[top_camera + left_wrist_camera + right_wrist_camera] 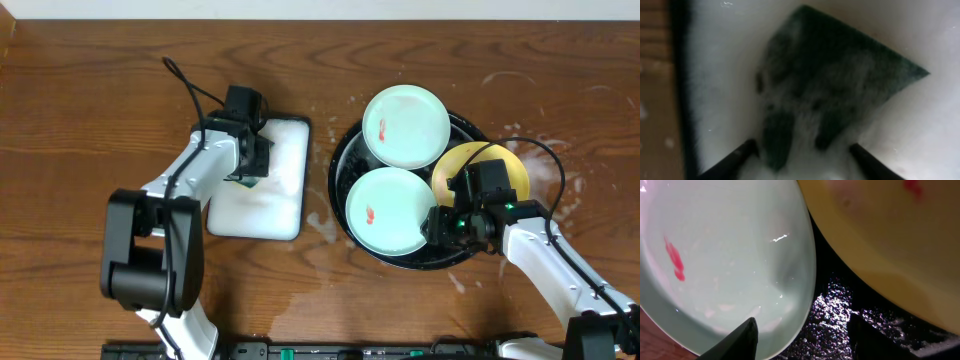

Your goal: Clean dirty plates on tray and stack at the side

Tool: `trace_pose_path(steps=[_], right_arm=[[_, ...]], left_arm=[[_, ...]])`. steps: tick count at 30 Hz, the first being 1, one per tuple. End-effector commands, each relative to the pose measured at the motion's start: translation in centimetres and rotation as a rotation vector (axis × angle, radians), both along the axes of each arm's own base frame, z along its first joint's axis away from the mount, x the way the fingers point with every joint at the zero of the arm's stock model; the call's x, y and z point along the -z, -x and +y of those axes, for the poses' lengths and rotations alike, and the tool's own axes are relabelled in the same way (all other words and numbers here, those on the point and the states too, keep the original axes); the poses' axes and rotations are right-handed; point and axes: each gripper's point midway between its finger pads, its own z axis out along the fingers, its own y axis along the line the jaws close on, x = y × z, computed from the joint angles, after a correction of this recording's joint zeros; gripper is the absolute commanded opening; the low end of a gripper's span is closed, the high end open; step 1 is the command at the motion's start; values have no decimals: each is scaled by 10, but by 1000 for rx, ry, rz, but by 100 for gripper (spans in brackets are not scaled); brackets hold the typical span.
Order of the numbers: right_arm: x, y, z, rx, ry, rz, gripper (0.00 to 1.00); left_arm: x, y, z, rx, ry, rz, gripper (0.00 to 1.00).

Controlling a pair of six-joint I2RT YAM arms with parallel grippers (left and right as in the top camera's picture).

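Observation:
The black tray (pixel 339 160) holds two mint-green plates, one far (pixel 405 125) and one near (pixel 385 210), each with a red smear, and a yellow plate (pixel 515 172) partly under my right arm. My right gripper (pixel 441 226) is open at the near mint plate's right edge. In the right wrist view its fingers (pixel 805 340) straddle that plate's rim (pixel 740 255), with the wet tray floor (pixel 835 315) and the yellow plate (pixel 880 240) beside it. My left gripper (pixel 255 155) is open, its fingers (pixel 802 157) on either side of a green sponge (pixel 835 80) lying in foam.
A white rectangular foam-filled tray (pixel 270 210) lies left of the black tray, under my left gripper. Whitish soap splashes (pixel 560 150) streak the wood tabletop right of the black tray, and a wet patch (pixel 320 225) lies between the two trays.

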Motion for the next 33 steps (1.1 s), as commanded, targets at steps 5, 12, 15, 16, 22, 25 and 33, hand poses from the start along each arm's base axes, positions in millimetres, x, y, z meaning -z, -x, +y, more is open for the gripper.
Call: trace_pose_path(steps=[5, 12, 15, 16, 22, 25, 33], right_arm=[[2, 3, 2, -10, -6, 11, 56], [2, 3, 2, -11, -5, 11, 53], [2, 1, 2, -26, -3, -1, 53], [2, 0, 2, -35, -3, -9, 53], [1, -9, 2, -81, 10, -63, 44], [4, -13, 3, -78, 9, -69, 39], [33, -22, -5, -13, 58, -21, 13]], left_arm=[[40, 14, -12, 71, 57, 119, 9], [18, 15, -16, 61, 84, 125, 7], [-11, 11, -18, 47, 91, 104, 8], [-22, 10, -19, 35, 96, 94, 7], [-87, 22, -43, 78, 116, 51, 8], [-107, 33, -60, 131, 124, 16, 7], [-127, 65, -122, 154, 335, 65, 7]])
